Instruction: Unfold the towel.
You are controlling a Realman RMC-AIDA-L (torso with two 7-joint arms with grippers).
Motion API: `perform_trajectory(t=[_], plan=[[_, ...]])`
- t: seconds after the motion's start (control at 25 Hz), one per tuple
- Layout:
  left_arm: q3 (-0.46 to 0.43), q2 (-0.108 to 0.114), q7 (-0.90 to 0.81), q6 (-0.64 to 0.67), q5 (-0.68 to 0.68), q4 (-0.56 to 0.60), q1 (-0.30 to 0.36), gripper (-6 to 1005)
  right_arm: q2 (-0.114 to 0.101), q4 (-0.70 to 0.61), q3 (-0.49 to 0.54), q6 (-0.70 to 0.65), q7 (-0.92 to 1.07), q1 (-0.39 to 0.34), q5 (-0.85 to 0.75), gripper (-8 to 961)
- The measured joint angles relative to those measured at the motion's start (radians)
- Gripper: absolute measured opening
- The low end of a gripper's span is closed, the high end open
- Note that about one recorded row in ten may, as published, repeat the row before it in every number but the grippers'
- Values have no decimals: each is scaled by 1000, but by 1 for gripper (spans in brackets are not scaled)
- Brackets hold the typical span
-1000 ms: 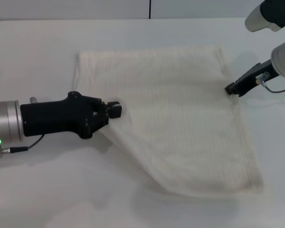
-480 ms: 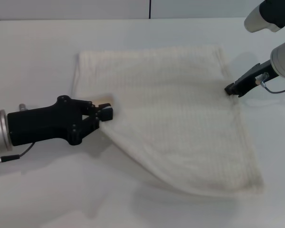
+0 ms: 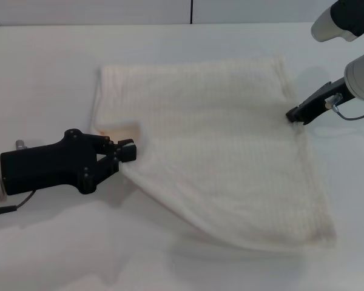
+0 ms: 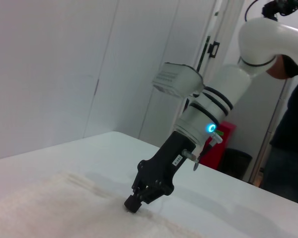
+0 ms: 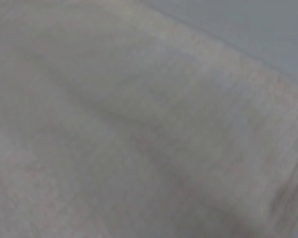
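The cream-white towel lies on the white table, with its upper layer folded over. In the head view my left gripper is at the towel's left side, shut on the upper layer's edge, which rises in a sloping fold toward it. At the towel's right hem my right gripper presses down with its fingers together. The left wrist view shows that right gripper tip down on the towel. Ribbed towel fills most of the right wrist view.
Bare table surrounds the towel on every side, and its back edge meets a wall. In the left wrist view a person in dark clothes and a red object stand beyond the table.
My left gripper has drawn back to the left with the towel's edge, pulling the upper layer along and uncovering more of the lower layer. The right gripper has stayed in place.
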Motion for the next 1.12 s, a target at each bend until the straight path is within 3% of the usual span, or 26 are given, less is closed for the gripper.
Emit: perform_trajectory(t=[0.64, 1.12], plan=[[-5, -6, 92, 12, -5, -7, 23, 59, -1, 0, -5, 0, 10, 4, 0, -1], [-61, -8, 142, 29, -6, -66, 35, 59, -3, 0, -7, 0, 17, 5, 0, -1]])
